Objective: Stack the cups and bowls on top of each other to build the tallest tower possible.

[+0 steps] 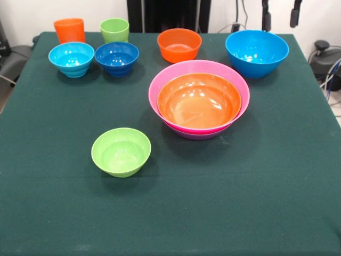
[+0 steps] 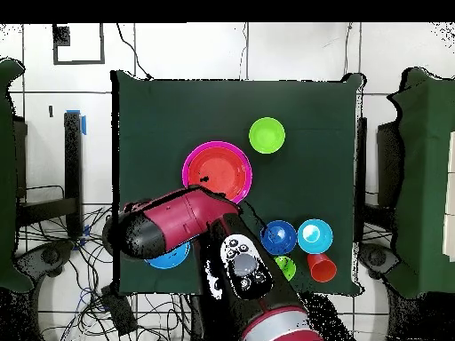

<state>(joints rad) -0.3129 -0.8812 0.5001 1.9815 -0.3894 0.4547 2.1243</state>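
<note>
Tower [image 1: 199, 101] started mid-counter [image 1: 53, 213]: purple at bottom, pink, wide orange bowl nested on top. Three done, seven pieces loose. Arm [image 2: 178, 226] seen overhead, swung across over blue bowl [image 1: 257, 52]; jaws hidden there, but front view shows them apart; places go by arm. Small orange bowl [image 1: 179, 45] out of overhead sight, presumably under arm. Dark-blue bowl [image 1: 116, 57], light-blue bowl [image 1: 71, 58], green cup [image 1: 114, 30], orange cup [image 1: 69, 30] just beside arm's base end. Green bowl [image 1: 121, 151] alone, well apart, beyond tower. Likely next: blue bowl.

Tower [image 1: 199, 101] stands mid-table [image 1: 53, 213]; one bowl [image 1: 121, 151] nearer the front edge; cups [image 1: 70, 30] occupy a rear corner.
</note>
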